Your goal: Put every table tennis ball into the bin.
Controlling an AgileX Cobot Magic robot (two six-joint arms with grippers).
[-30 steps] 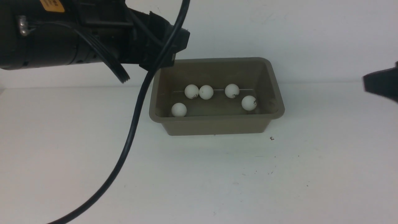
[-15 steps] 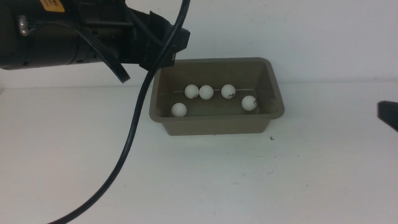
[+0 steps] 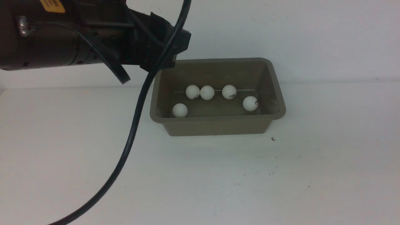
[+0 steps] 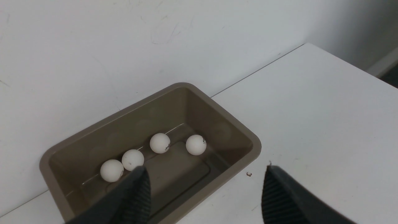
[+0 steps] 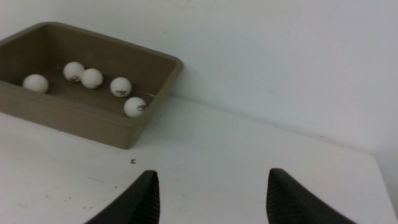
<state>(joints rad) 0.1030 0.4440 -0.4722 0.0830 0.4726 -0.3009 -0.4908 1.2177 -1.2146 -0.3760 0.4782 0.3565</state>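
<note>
The grey-brown bin (image 3: 218, 118) stands on the white table against the back wall. Several white table tennis balls lie on its floor: three in a back row (image 3: 207, 92), one at the front left (image 3: 180, 110), one at the right (image 3: 250, 103). My left arm (image 3: 93, 34) hangs high at the bin's left back corner. Its gripper (image 4: 206, 170) is open and empty above the bin's near rim (image 4: 199, 193). My right gripper (image 5: 213, 173) is open and empty over bare table, well to the right of the bin (image 5: 93, 124), with the balls (image 5: 120, 86) in sight. It is outside the front view.
A black cable (image 3: 134, 125) drops from the left arm and crosses the table left of the bin. A tiny dark speck (image 3: 273, 139) lies by the bin's front right corner. The white wall (image 3: 312, 37) rises right behind the bin. The table's right edge (image 5: 381, 174) shows.
The right gripper sank and slid out of the front view at the right edge, narrowing a little. One ball in the back row rolled slightly left. The left arm has not moved.
</note>
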